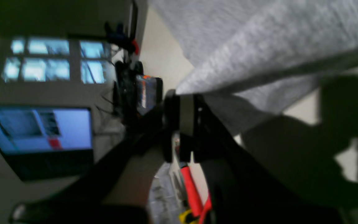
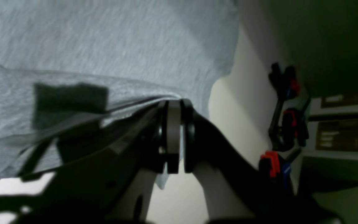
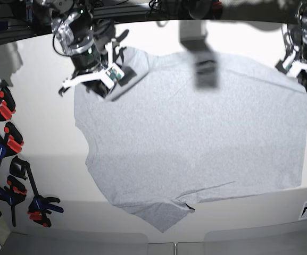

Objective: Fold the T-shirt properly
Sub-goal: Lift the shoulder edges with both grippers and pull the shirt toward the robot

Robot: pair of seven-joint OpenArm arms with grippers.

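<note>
Up at the far edge of the white tabletop, both pincers are clamped tight on the T-shirt: the left pincer pinches one grey corner, the right pincer the other, with the plain shirt spread flat between them.

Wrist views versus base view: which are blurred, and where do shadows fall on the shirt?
Left wrist view: soft and smeared, the left pincer and T-shirt blurred, the lower right in deep shadow. Right wrist view: dim, with a dark rectangular shadow on the cloth beside the right pincer. Base view: sharpest and evenly lit, with one blocky shadow near the shirt's upper edge.
</note>
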